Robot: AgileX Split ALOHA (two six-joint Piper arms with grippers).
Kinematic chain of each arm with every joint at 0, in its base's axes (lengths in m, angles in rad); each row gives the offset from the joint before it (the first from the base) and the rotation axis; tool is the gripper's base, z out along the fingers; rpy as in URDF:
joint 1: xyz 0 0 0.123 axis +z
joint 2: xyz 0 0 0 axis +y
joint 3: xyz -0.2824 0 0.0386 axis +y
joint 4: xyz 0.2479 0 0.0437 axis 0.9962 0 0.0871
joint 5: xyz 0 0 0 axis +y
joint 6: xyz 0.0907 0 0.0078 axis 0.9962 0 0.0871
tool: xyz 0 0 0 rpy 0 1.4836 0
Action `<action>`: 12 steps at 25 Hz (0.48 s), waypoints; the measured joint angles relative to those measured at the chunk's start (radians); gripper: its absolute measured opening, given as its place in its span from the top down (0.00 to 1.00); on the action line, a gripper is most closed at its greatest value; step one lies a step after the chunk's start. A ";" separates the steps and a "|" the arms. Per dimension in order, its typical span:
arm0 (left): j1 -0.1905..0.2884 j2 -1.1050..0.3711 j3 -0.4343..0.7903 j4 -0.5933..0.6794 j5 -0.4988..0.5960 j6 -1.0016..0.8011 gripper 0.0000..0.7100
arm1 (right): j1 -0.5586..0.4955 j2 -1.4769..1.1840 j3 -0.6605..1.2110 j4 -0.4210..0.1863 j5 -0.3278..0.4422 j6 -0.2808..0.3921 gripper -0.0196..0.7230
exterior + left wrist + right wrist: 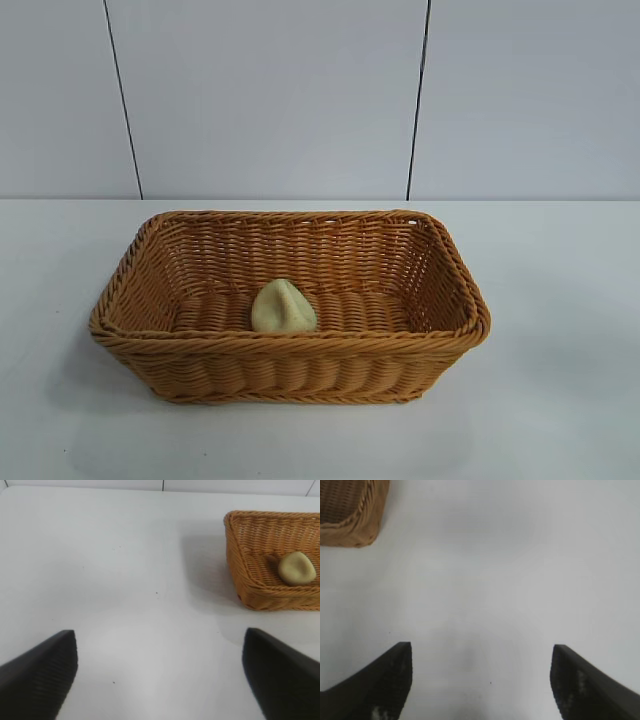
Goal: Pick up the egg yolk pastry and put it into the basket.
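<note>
Pastry (283, 306) lies in the basket (452, 268), well clear of our right claw (480, 680) and left claw (160, 670), both wide and empty, so we probably need only park.

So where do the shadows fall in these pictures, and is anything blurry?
Exterior view: a soft shadow spreads on the table around the basket; the pastry looks sharp. Left wrist view: the basket casts a faint shadow beside it, and the left gripper fingers are soft-edged. Right wrist view: the right gripper fingers are equally soft.
</note>
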 joint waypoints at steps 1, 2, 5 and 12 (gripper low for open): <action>0.000 0.000 0.000 0.000 0.000 0.000 0.03 | 0.000 -0.018 0.001 0.000 0.000 0.000 0.26; 0.000 0.000 0.000 0.000 0.000 0.000 0.03 | 0.000 -0.036 0.002 0.000 0.000 0.000 0.26; 0.000 0.000 0.000 0.000 0.000 0.000 0.03 | 0.000 -0.111 0.002 0.000 0.000 0.000 0.26; 0.000 0.000 0.000 0.000 0.000 0.000 0.03 | 0.010 -0.248 0.003 0.003 0.003 0.000 0.26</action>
